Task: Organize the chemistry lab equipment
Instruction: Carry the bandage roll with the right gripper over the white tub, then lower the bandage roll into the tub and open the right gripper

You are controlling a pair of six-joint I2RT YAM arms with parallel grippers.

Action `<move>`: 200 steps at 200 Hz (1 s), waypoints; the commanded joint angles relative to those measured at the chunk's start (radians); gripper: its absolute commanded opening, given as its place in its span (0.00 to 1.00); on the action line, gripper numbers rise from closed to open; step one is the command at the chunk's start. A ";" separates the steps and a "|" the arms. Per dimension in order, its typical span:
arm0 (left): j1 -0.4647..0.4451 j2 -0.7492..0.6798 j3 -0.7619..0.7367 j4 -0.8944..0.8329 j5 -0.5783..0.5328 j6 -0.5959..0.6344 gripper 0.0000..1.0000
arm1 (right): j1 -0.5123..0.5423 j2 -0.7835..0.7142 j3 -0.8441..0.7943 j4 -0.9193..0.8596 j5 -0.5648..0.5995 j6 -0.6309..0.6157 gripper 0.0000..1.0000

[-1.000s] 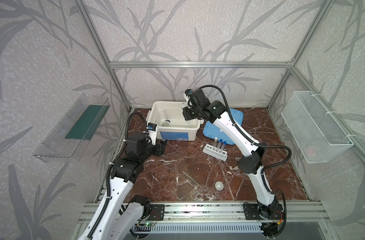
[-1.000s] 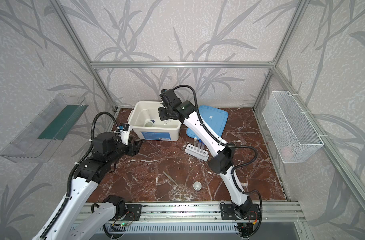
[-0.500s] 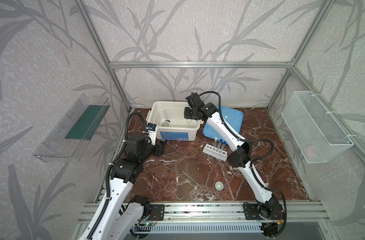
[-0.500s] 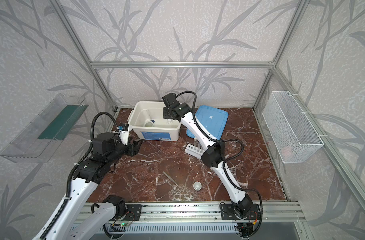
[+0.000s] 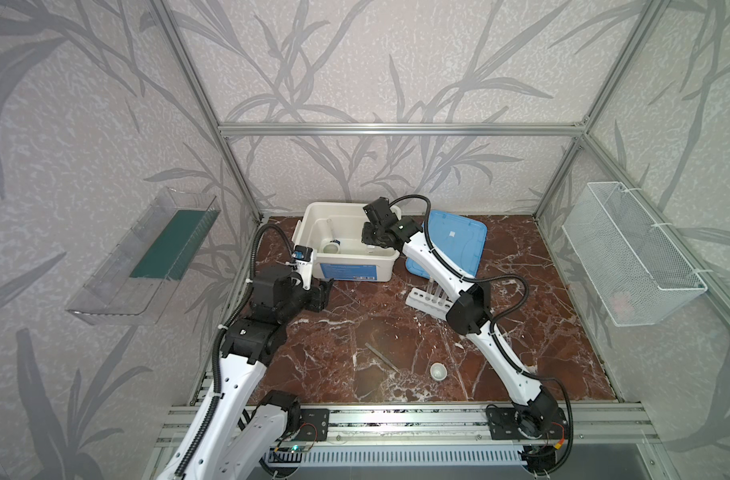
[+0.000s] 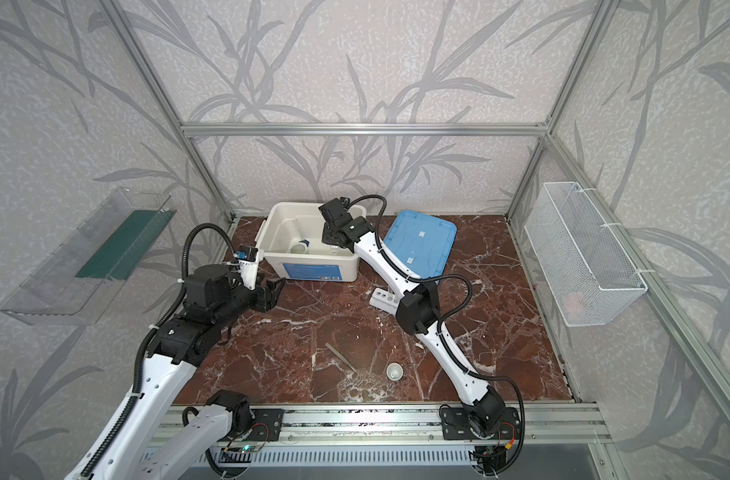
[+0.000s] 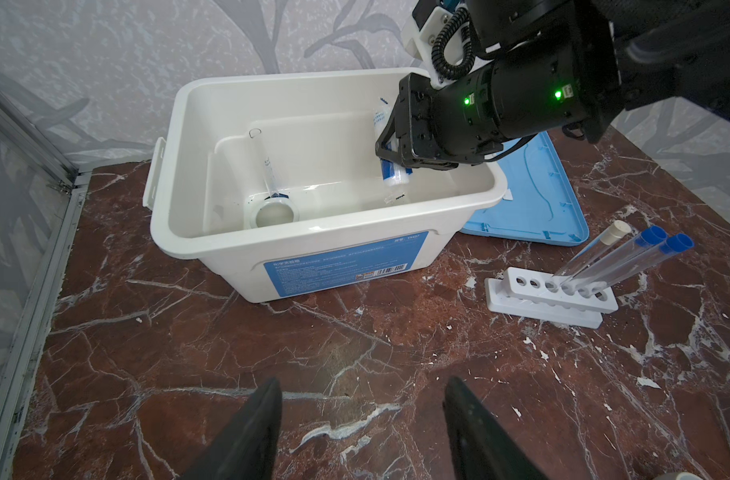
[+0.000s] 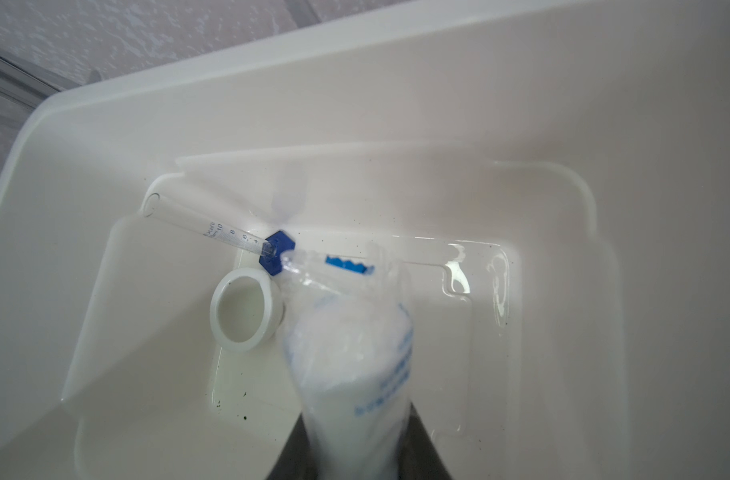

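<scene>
Though higher before, bottle (image 8: 351, 374) inside bin (image 7: 230, 257)

In both top views the right arm (image 5: 434, 266) hides part of the rack (image 5: 415, 296) and its tubes (image 5: 432, 287) beside the white bin (image 5: 386, 268). Inside it the bottle (image 8: 351, 374) is blurry and cut off by the picture's edge. The bin's label (image 5: 346, 271) is too small to read.
</scene>
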 commanded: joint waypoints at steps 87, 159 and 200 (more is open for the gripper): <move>0.007 0.007 -0.009 0.008 -0.006 -0.010 0.63 | 0.005 0.084 0.012 0.057 0.015 0.008 0.23; 0.009 0.009 -0.009 0.007 -0.009 -0.010 0.63 | 0.004 0.126 -0.013 0.084 0.052 0.008 0.23; 0.011 0.020 -0.005 0.010 0.000 -0.010 0.63 | 0.005 0.153 -0.021 0.099 0.037 0.011 0.23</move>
